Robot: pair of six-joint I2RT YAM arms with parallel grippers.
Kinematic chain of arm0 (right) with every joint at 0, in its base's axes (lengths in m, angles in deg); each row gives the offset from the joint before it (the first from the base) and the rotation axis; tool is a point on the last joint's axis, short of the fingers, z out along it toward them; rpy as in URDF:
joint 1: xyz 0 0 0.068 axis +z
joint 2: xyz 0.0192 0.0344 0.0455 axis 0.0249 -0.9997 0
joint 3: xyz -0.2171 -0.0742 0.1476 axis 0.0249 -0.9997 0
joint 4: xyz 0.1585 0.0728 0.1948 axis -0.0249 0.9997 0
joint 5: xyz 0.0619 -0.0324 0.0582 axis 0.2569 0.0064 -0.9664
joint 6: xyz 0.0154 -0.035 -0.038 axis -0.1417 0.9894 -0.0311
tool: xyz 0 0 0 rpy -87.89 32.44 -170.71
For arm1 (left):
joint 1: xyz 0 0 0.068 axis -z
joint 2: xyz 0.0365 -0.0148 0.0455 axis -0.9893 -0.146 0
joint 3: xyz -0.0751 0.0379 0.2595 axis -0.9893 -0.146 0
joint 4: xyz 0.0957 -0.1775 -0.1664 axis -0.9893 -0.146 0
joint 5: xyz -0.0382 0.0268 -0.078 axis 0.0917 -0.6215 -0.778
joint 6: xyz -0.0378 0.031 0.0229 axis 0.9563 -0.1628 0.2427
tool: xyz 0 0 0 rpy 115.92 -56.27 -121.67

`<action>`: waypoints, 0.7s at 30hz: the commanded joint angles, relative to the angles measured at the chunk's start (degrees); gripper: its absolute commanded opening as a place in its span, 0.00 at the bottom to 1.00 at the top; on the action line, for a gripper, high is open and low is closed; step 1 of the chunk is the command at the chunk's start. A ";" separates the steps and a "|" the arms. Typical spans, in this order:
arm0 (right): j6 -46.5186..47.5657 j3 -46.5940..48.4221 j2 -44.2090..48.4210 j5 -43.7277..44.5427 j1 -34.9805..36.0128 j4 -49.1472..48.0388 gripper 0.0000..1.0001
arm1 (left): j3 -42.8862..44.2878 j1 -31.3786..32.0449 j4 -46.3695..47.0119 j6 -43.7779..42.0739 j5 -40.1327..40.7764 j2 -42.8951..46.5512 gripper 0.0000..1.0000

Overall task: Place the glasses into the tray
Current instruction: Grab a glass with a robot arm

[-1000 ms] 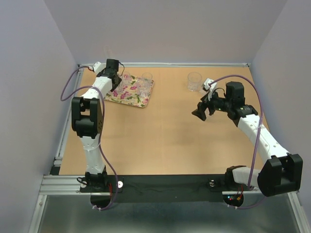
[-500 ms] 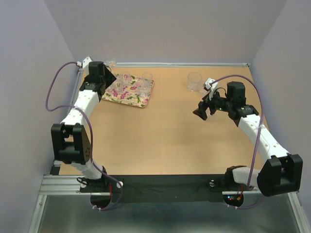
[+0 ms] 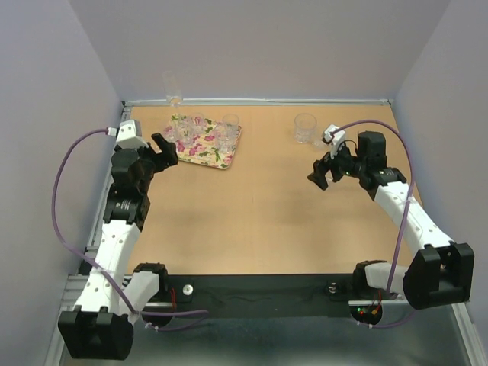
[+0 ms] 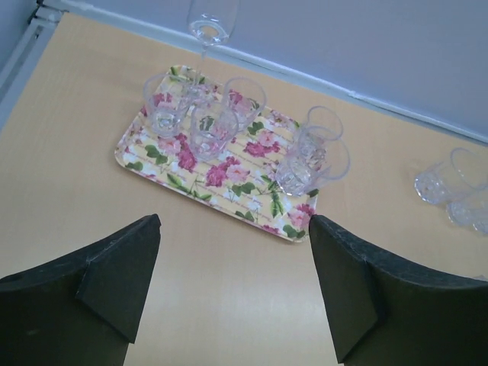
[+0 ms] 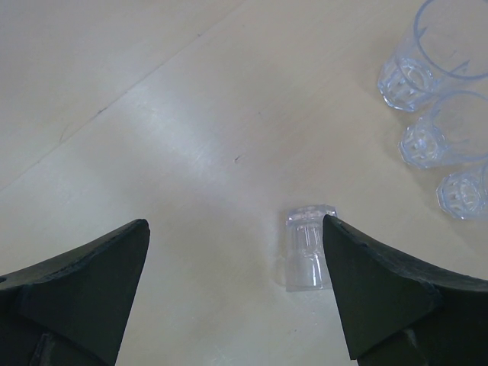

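Note:
The flowered tray lies at the back left of the table with several clear glasses standing upright on it. My left gripper hovers open and empty just short of the tray's near edge. Three more glasses stand on the table further right. My right gripper is open above the bare table; a small clear glass lies on its side close to its right finger. The three upright glasses stand beyond it.
One tall clear glass stands on the back left of the tray. Grey walls close in the table at the back and both sides. A metal rail runs along the left edge, beside my left arm.
My left arm has drawn back from over the tray toward the near left and its jaws have opened wide. The right arm has hardly moved.

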 commanded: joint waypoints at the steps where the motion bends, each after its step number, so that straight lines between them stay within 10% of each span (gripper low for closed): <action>1: -1.16 -0.39 -0.13 1.52 -0.55 -2.09 1.00 | -4.11 0.03 2.86 -6.77 -3.24 4.36 0.90; 21: -21.80 6.55 -11.82 9.88 -9.77 5.47 0.97 | -8.51 0.12 3.56 -8.01 -6.32 15.00 0.90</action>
